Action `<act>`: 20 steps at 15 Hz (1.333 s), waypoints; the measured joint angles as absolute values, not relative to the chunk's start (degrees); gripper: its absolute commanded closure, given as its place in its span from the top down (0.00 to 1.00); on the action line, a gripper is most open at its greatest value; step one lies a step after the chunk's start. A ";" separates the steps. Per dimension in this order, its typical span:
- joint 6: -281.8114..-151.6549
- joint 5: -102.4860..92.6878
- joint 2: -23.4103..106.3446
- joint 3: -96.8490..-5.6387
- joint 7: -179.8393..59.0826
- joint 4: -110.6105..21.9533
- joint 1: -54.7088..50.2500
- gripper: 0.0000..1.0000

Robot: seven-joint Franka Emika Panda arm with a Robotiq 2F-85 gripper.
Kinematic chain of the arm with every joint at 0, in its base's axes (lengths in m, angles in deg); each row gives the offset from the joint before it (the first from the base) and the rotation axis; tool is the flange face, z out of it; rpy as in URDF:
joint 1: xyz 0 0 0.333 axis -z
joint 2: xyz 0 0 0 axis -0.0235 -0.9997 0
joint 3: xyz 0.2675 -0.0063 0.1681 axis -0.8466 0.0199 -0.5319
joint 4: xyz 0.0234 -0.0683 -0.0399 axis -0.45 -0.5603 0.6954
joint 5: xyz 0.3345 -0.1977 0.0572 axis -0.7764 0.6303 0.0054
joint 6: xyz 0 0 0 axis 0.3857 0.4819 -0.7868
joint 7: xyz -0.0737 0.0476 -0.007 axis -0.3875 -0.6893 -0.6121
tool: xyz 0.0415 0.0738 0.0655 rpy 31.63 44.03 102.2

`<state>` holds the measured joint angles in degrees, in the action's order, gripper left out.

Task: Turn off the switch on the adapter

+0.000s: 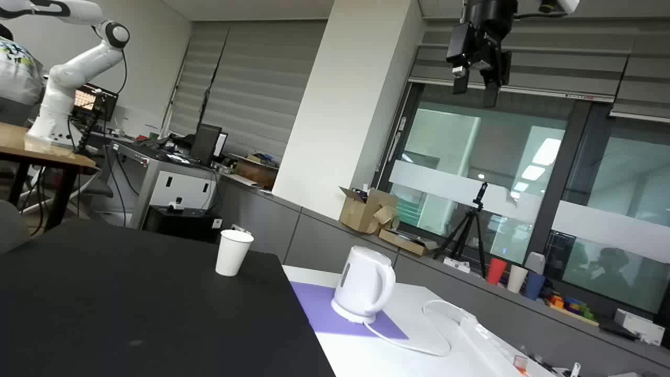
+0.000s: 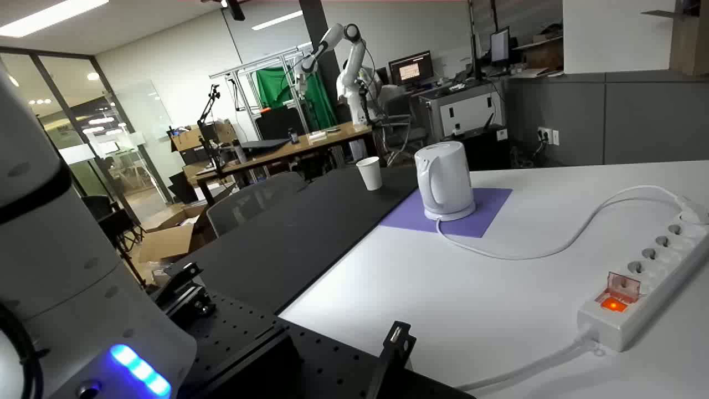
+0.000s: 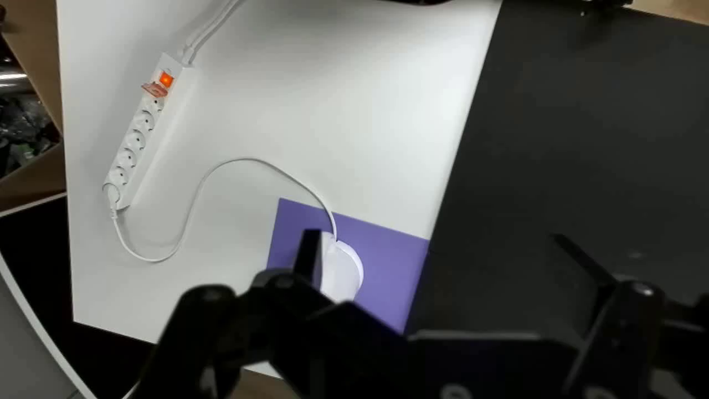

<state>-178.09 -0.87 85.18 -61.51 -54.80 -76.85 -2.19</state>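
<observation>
- Gripper hangs in the air, its fingers spread.
- Adapter lies on the white table, well apart from the gripper.
- Switch glows orange, its reddish cover raised.
- Kettle stands on the purple sheet, its cord plugged into the adapter end opposite the switch.
- Cup stands on the black surface.

Grey blinds, pale pillar, dark-framed windows, wooden desk, bright ceiling light

The adapter and kettle are smooth plastic, the cup probably matt paper.
</observation>
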 measured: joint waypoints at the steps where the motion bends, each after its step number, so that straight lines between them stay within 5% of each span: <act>1: -178.16 -0.87 85.18 -61.51 -54.79 -76.86 -2.19 1.00; 14: -182.40 0.54 84.88 -60.33 -55.67 -77.71 -1.54 1.00; 15: -184.99 1.33 84.42 -59.33 -56.19 -78.17 -0.70 0.75; 16: -187.79 2.00 83.77 -58.05 -56.74 -78.67 0.47 0.74; 20: -198.79 3.42 78.91 -51.73 -58.17 -80.62 6.46 0.45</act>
<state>-198.79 3.42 78.91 -51.73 -58.17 -80.62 6.46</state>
